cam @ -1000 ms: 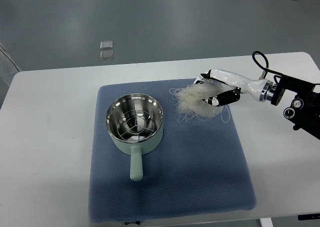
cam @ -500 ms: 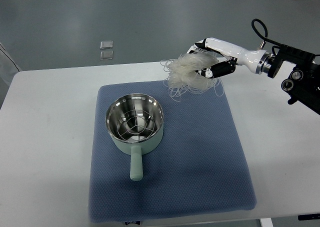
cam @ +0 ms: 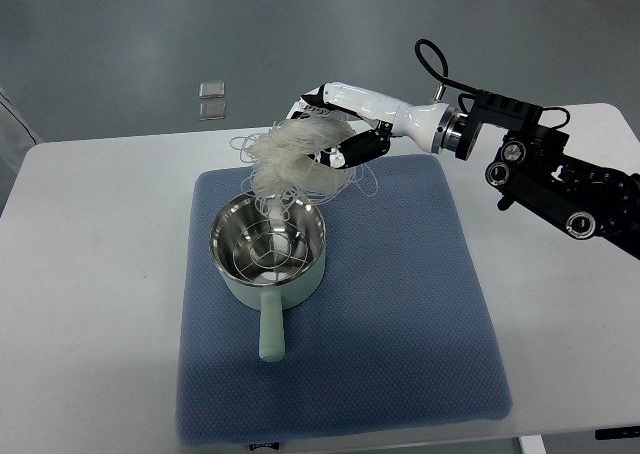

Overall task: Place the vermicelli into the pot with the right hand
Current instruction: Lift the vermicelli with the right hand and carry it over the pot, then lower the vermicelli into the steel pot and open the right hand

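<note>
Above pot [cam: 268,246] now: vermicelli-clutching hand [cam: 335,134]

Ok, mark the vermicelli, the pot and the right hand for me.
vermicelli [cam: 290,154], top view, middle of the bundle.
pot [cam: 272,338], top view, on its handle.
right hand [cam: 340,124], top view, middle of the hand.

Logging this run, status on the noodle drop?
Right hand shut on white vermicelli bundle, held over far rim of mint-green steel pot. Strands dangling into pot. Left hand out of view. Nothing blocking.
</note>
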